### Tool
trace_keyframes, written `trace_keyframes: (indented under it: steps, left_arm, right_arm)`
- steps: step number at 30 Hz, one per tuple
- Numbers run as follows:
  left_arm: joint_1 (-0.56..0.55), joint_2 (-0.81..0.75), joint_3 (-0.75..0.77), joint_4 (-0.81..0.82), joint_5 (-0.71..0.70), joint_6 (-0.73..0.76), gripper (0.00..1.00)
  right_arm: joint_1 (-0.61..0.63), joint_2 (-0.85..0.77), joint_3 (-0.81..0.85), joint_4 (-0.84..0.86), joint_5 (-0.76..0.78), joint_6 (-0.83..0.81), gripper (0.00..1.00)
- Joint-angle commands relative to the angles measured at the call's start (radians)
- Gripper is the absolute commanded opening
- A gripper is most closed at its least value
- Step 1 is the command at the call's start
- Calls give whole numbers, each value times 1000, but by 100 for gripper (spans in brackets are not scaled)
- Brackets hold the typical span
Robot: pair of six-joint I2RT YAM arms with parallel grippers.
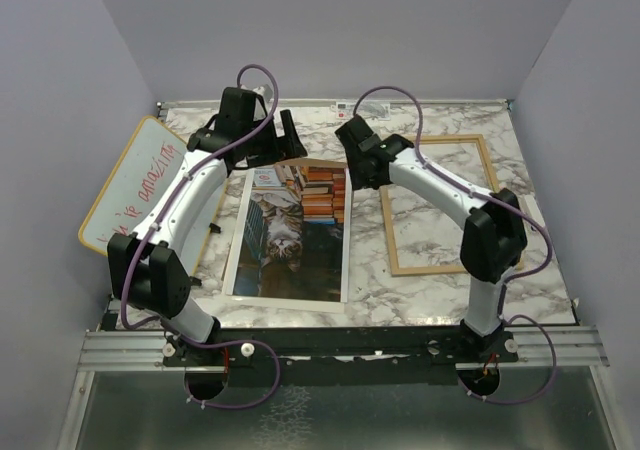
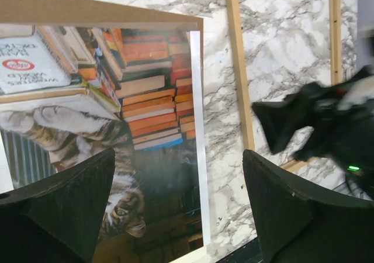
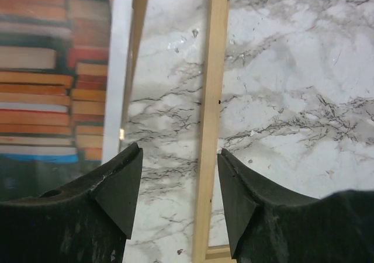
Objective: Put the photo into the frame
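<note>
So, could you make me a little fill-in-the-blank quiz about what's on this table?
The photo shows a tabby ____. The frame lies on the ____-patterned table. The left gripper and right gripper are both ____, holding nothing.
Missing words: cat; marble; open.

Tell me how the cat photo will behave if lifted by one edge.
Large, thin and lying flat, the photo will probably droop rather than stay stiff. Its faintly shiny face suggests it may slide easily on the smooth table.

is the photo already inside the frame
No, the photo lies on the table to the left of the frame, whose opening shows only bare marble.
</note>
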Motion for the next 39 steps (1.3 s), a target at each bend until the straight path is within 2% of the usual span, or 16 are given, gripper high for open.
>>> trace_keyframes:
  steps: [1, 8, 17, 20, 22, 24, 26, 28, 30, 34, 39]
  left_arm:
    - [5, -45, -59, -5, -59, 13, 90]
    - [5, -27, -125, 13, -45, -1, 89]
    - [2, -18, -300, 147, -31, -11, 87]
    - [-1, -3, -367, 202, -30, -13, 83]
    - [-2, 13, -404, 235, -31, -12, 79]
    - [-3, 32, -435, 258, -38, -12, 74]
    - [-4, 51, -460, 273, -52, -12, 69]
    - [-5, 67, -487, 280, -80, -7, 65]
    - [-4, 79, -504, 283, -111, 3, 62]
    - [-5, 104, -530, 284, -151, 13, 53]
    - [-8, 132, -558, 292, -197, 3, 46]
  right_arm:
    - [-42, -111, -70, 98, -74, 79, 58]
    - [-189, -176, -197, 164, -229, 79, 58]
    - [-359, -246, -344, 263, -416, 78, 61]
    - [-367, -237, -350, 254, -447, 85, 61]
    - [-369, -253, -366, 274, -512, 103, 55]
    - [-369, -287, -413, 354, -633, 120, 49]
    - [-369, -295, -473, 456, -779, 168, 48]
    - [-367, -259, -513, 539, -931, 227, 46]
    - [-356, -214, -548, 606, -1020, 299, 42]
    - [-325, -183, -611, 742, -1092, 374, 41]
    - [-301, -141, -607, 701, -1065, 353, 43]
